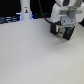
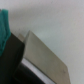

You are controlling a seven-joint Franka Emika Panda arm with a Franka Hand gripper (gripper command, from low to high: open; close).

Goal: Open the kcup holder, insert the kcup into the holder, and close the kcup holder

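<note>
My gripper [image 1: 63,34] hangs at the far end of the table on the exterior view's right. A small pale, greenish patch shows between its dark fingers, too blurred to name. The wrist view has a teal-green shape [image 2: 3,27] at its edge, close to the camera; it may be the kcup's green top. Beside it stands the kcup holder [image 2: 42,62], a black box with a dull grey top face. In the exterior view only a dark sliver [image 1: 54,29] shows beside the gripper. Whether the holder's drawer is open cannot be told.
A white upright object [image 1: 25,12] with a blue glow stands at the back on the exterior view's left, with dark clutter along the back edge. The pale tabletop [image 1: 35,60] fills the rest of the exterior view.
</note>
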